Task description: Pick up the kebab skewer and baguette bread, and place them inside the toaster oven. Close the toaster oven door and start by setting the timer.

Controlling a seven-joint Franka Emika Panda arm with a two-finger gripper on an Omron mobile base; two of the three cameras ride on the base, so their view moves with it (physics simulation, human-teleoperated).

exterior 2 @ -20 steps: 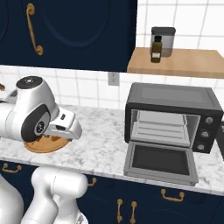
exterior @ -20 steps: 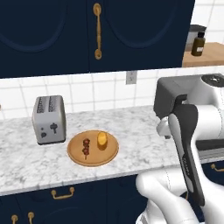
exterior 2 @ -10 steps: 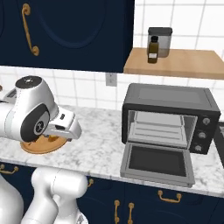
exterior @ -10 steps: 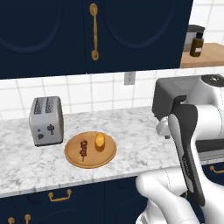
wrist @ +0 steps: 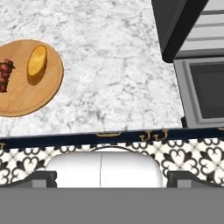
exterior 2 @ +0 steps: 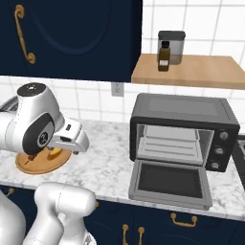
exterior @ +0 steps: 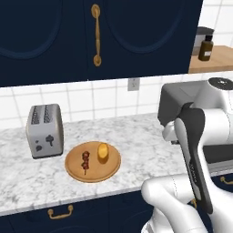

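Left base view showed a round wooden plate [exterior: 93,161] on the marble counter [exterior: 136,141], just to the right of a silver two-slot toaster [exterior: 44,130]. On the plate lay the kebab skewer [exterior: 85,162], dark red and brown, on the plate's left half, and the baguette bread [exterior: 103,152], a stubby golden piece, on its right half; the two were near each other but apart. The white arm rose at the right of this view and covered part of the toaster oven [exterior: 175,102].

From the right base view, the toaster oven [exterior 2: 184,129] stood on the counter under a wooden shelf [exterior 2: 191,72] that carried a dark bottle [exterior 2: 164,56] and a grey canister [exterior 2: 172,45]. The toaster oven door [exterior 2: 168,183] was dropped fully open and lay flat, reaching about to the counter's front edge, with the wire rack visible inside the cavity. The plate [exterior 2: 36,163] sat well to the left of the oven, partly behind the arm.

Hand view looked down on the counter: the plate [wrist: 26,94] with bread [wrist: 36,61] and skewer [wrist: 5,75] at the left edge, the open oven door [wrist: 205,92] at the right. The gripper's [wrist: 111,178] two dark tips stood far apart at the bottom, released and holding nothing, well away from the food.
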